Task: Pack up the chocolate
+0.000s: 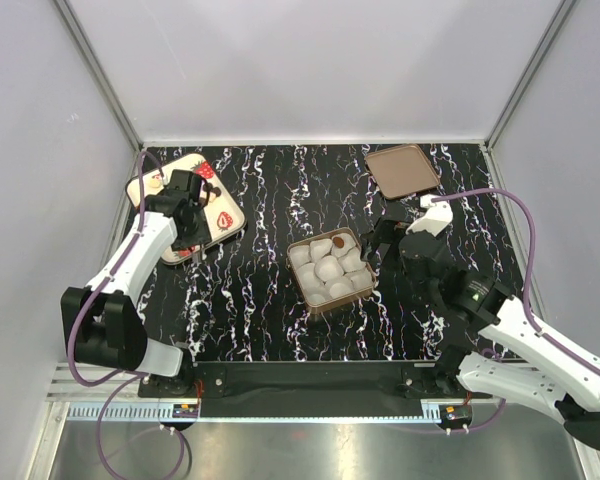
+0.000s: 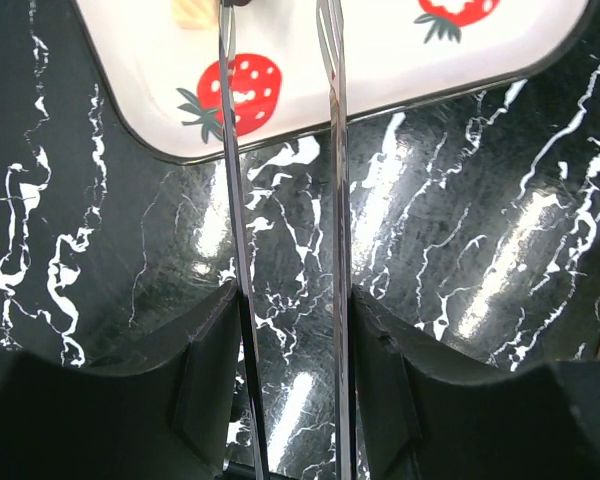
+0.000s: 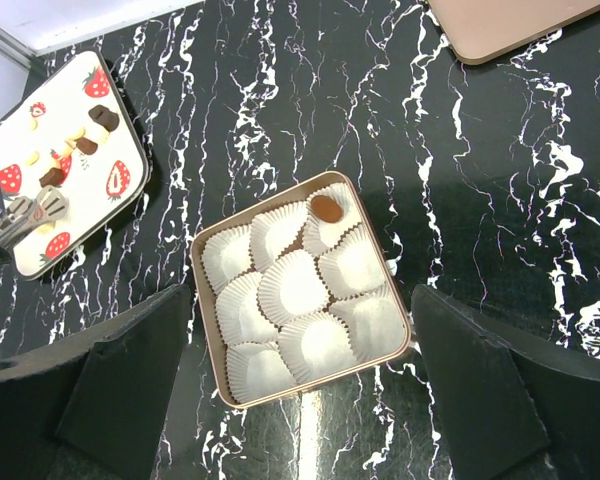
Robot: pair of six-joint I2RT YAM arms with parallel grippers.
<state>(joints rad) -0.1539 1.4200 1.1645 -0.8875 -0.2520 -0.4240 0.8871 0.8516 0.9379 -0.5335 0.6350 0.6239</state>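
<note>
Chocolate (image 3: 326, 208): one dark piece occupies one of nine paper cups (image 3: 292, 285) in the box (image 3: 208, 325), ahead of the spread right gripper (image 3: 300, 290). Four dark pieces (image 3: 102, 117) lie on the tray (image 3: 20, 120), beyond the left gripper (image 2: 290, 300), which pinches one pair of tweezers (image 2: 335, 200).

The left arm's thin metal fingers (image 2: 336, 200) run off the top edge of the wrist view, tips unseen. The white strawberry-print tray (image 2: 380, 60) and a pale yellowish piece (image 2: 193, 12) are cropped there; the right wrist view crops the flat brown lid (image 3: 510, 25).
</note>
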